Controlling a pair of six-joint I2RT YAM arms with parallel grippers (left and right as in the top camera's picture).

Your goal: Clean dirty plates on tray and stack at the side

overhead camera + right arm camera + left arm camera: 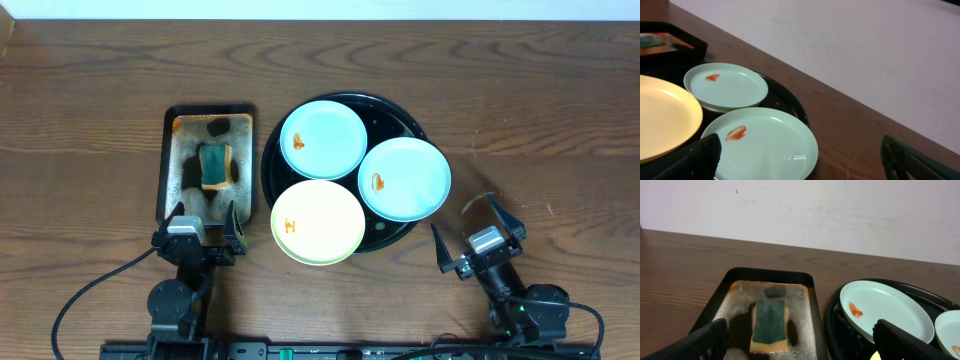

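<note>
Since nothing has been wiped yet, three plates (322,140) are seen lying face up on the black tray (392,112), each orange smear exposed for cleaning. The yellow plate (318,221) overhangs the near rim. A sponge (214,165) is kept in a small metal tray (178,130) just beside, directly ahead of the left pincer (204,215), which is spread wide and empty. The right pincer (463,215) is likewise released over the desk (100,100), presumably placed to steady a plate.

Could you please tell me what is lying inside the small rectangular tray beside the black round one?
One sponge, green face up over a yellow layer, lies on the stained floor of the rectangular tray. The patch of floor under the sponge is covered and cannot be seen.
</note>
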